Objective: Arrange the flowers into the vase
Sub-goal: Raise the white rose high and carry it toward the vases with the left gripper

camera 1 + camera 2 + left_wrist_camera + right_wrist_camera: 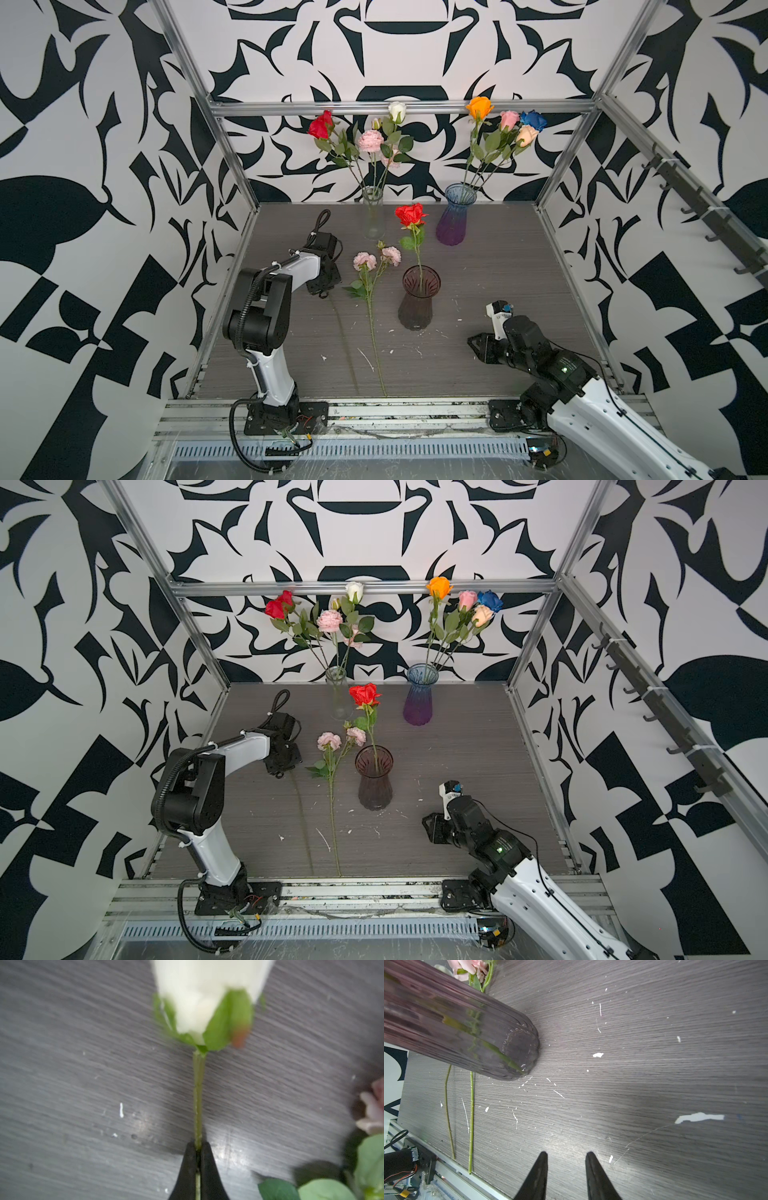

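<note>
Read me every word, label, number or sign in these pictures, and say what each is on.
None can be read.
Marks on the white module on the right arm: too small to read.
Tag beside the red wires: too blurred to read.

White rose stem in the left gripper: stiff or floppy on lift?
Likely light; the left gripper pinches the thin stem below the white rose. The long stem tail behind the grip lies nearly straight, so probably semi-stiff, but may sag. Thin, it could swivel between the jaws.
</note>
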`<state>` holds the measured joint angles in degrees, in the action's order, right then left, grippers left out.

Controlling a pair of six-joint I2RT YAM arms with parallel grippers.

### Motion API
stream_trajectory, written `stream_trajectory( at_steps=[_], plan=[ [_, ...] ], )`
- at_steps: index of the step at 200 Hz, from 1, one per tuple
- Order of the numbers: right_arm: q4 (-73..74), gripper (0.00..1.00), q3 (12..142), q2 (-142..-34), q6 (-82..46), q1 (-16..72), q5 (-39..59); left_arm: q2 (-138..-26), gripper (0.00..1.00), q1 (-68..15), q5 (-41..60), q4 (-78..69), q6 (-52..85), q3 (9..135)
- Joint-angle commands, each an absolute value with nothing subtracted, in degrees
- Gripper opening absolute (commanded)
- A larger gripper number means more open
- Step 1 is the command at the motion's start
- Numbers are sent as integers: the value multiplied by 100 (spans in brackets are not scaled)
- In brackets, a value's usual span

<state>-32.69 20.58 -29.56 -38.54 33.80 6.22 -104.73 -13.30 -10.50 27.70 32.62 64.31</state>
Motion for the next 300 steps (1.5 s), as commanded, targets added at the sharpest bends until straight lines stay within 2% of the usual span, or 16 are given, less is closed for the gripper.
stream_trajectory(
  at_steps=[1, 37, 75, 94, 124, 154, 177, 231, 300],
  plan=[
    [-3108, 34, 2064, -2965, -3759, 3401, 552, -10213, 0, -1292, -935, 2964, 3294, 6528],
    [-3109, 34, 2065, -2972, -3760, 3402, 545, -9157, 0, -1292, -938, 3156, 3430, 6868],
    [-3103, 34, 2065, -2971, -3755, 3401, 556, -8088, 0, -1302, -348, 2985, 3679, 7490],
    [-3103, 34, 2059, -2972, -3756, 3410, 551, -7618, 0, -1403, 367, 2452, 3725, 7852],
    [-3103, 34, 2057, -2966, -3763, 3410, 537, -6998, 0, -2077, 580, 1092, 3557, 8306],
    [-3102, 34, 2065, -3013, -3762, 3412, 541, -6855, 1, -2379, 1238, -650, 3792, 8245],
    [-3103, 34, 2058, -2997, -3772, 3410, 527, -6915, 0, -2567, 1452, -1267, 3730, 8267],
    [-3103, 34, 2063, -2989, -3777, 3410, 519, -6960, 0, -2907, 1450, -1780, 3390, 8054],
    [-3112, 33, 2057, -2946, -3779, 3410, 528, -7073, 0, -3817, 1245, -1365, 1763, 8220]
  ],
)
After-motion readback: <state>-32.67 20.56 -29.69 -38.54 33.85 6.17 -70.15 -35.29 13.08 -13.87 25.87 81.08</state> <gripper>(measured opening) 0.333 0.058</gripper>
